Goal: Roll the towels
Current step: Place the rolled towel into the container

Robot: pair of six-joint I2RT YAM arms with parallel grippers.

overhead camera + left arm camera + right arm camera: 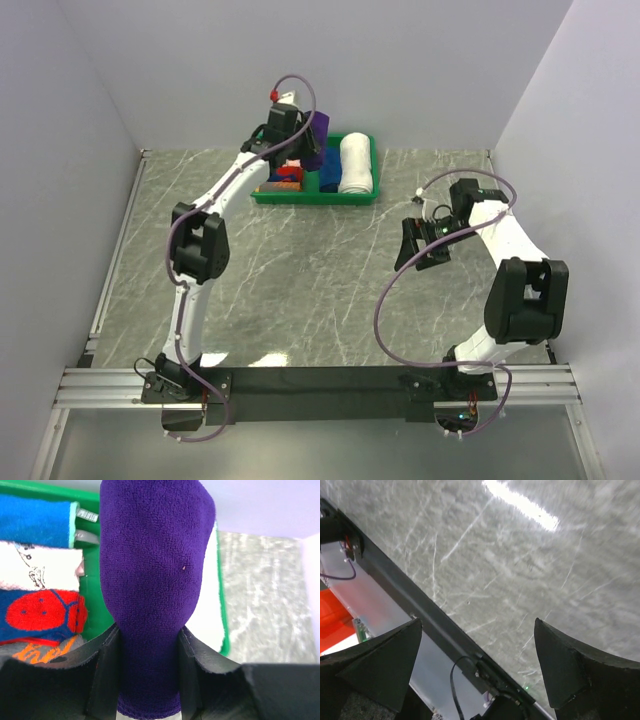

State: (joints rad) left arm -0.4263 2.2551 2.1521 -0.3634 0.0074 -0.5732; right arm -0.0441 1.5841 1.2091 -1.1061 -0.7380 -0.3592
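while the right gripper (480, 645) hangs spread wide over the table (300, 280), the left gripper (149, 672) pinches the purple towel (152, 555) over the tray (312, 199); best to lower the rolled towel into the gap in the tray, keeping the pinch firm, then open to release it.

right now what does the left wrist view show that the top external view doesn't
Only the left wrist view: a close look at the left gripper shut on the purple towel, and the prints on the folded cloths beside it, such as the red-and-blue cloth.
Only the top external view: both whole arms, and the right gripper hanging over the table, away from the green tray.
Both: the purple towel, the green tray and the table.
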